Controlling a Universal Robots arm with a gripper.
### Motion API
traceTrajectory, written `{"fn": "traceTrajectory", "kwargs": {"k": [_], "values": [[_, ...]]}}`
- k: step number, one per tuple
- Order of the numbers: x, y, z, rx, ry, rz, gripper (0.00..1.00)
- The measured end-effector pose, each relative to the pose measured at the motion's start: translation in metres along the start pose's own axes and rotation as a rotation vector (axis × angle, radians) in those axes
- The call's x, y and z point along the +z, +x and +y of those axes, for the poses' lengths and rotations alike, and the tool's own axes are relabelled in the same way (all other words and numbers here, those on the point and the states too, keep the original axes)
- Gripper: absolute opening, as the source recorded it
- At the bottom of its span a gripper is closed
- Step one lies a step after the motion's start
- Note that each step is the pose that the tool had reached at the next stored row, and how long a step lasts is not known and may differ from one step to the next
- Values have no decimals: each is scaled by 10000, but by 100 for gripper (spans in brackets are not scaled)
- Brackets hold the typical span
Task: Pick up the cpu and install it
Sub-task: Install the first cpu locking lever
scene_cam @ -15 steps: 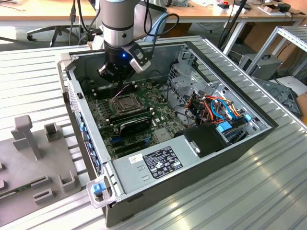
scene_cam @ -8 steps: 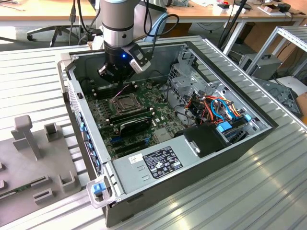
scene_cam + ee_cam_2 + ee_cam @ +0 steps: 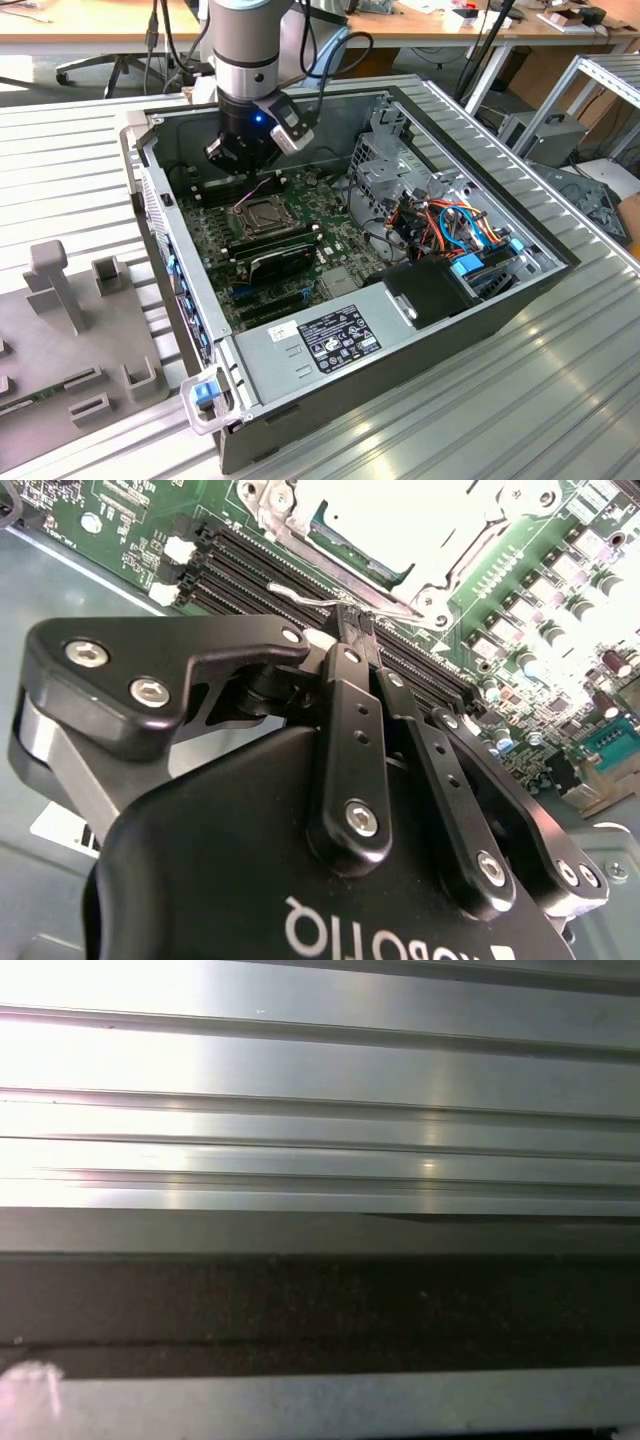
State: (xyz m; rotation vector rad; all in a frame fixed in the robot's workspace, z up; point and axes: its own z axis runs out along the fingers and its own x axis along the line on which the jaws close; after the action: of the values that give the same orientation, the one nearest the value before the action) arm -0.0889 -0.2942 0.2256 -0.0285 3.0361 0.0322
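The pincer (image 3: 240,150) is down inside the open computer case (image 3: 470,300), just beside the CPU socket (image 3: 262,212) on the green motherboard (image 3: 330,250). It carries no chip. In the second wrist view its fingers (image 3: 350,730) are drawn together, and their tips meet at a thin wire lever (image 3: 300,597) that runs along the socket's edge, above the black memory slots (image 3: 250,565). I cannot tell whether the tips pinch that lever or only touch it.

In the same view a pale flat face with a thin green edge lies within the socket's metal frame (image 3: 270,505). I judge this to be the cpu (image 3: 400,520), already seated in the socket, though glare washes out its top and makes that uncertain. In the exterior view the socket looks like a dark square with something flat inside it.

If this reading holds, the pickup and placement are done and what remains is at the socket itself: locking the frame and lever. The ribbed aluminium surface (image 3: 80,190) beyond the socket's side of the case holds grey fixtures (image 3: 60,280).
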Motion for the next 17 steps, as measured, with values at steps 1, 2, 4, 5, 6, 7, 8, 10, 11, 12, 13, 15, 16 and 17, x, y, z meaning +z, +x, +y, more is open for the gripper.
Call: {"fn": "traceTrajectory", "kwargs": {"k": [1,2,4,5,6,7,8,10,11,12,13,15,16,17], "values": [[10,-16,0,0,0,-1,11],[18,-30,-1,1,0,-2,11],[39,-47,-2,1,0,-2,11],[52,-48,-2,1,1,-1,11],[60,-49,-2,0,0,-1,11],[66,-49,-2,0,0,-1,11],[75,-51,-3,0,0,-1,11],[94,-52,-3,1,0,-1,11],[101,-52,-3,1,1,-1,11],[116,-53,-4,0,1,-1,11],[126,-53,-4,1,1,0,11],[146,-52,-4,1,0,-1,11],[159,-51,-5,0,0,-1,11],[166,-50,-5,0,1,-1,11]]}}
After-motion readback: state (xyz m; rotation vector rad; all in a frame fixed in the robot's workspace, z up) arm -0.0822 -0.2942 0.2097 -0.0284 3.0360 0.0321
